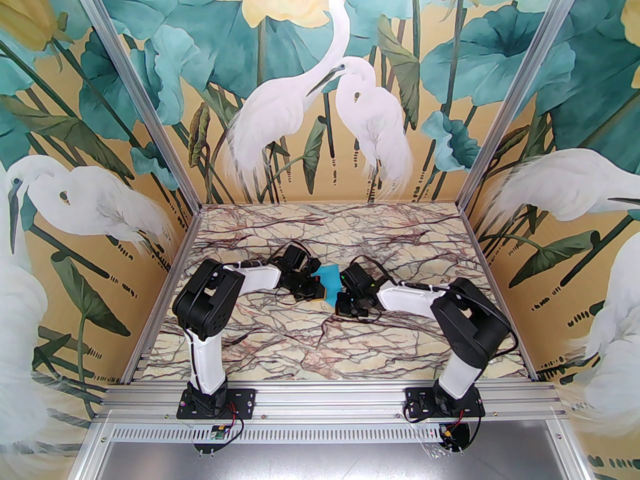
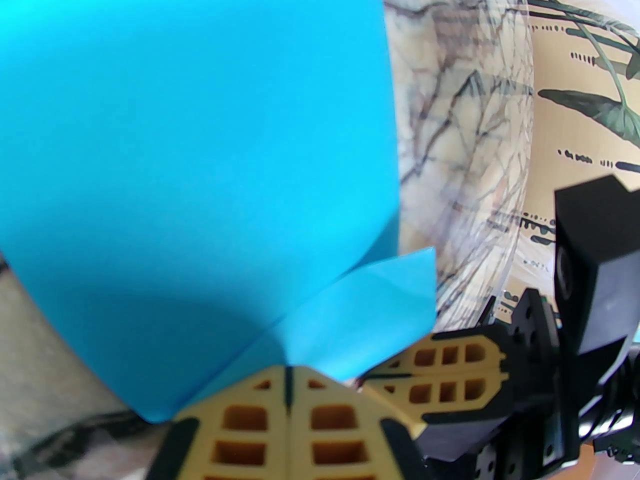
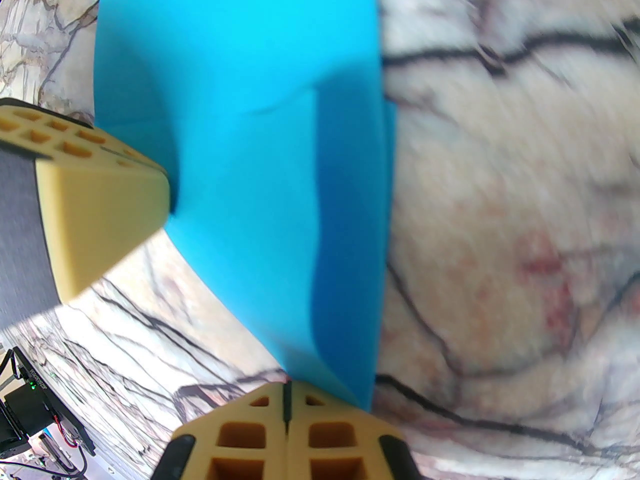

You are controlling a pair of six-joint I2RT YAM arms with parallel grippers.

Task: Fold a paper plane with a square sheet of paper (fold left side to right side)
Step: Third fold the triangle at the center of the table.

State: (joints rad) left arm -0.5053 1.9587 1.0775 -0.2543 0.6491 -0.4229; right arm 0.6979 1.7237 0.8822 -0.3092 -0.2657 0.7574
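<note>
At the near edge we see the left arm (image 1: 207, 350) and right arm (image 1: 460, 370), white and black, bolted to a silver aluminium rail (image 1: 330, 399). Both bend inward over the cream marble-patterned table (image 1: 280, 338) with its dark purple veins. The left gripper (image 1: 316, 292) and right gripper (image 1: 340, 292) meet close together near the table's middle. The thin turquoise-blue square sheet of paper (image 1: 330, 280) bridges the two.

From the left wrist, we find the left gripper (image 2: 288, 393) with its yellow honeycomb fingers pressed together and the sheet's edge pinched at their tips. The paper (image 2: 200, 143) sweeps away from them in a broad, smooth curve. A small creased triangular flap (image 2: 380, 308) juts out to one side, and the right gripper's yellow fingers (image 2: 445, 378) sit just beside that flap.

From the right wrist, the right gripper (image 3: 286, 408) likewise has its fingers shut tight on the near end of the sheet (image 3: 250, 168), which bows above the marble with a soft lengthwise bend. One yellow finger (image 3: 100, 208) of the left gripper touches the paper's far side.

Behind the table rises the painted wall (image 1: 320, 93) of white herons, teal leaves and pale yellow flowers.
</note>
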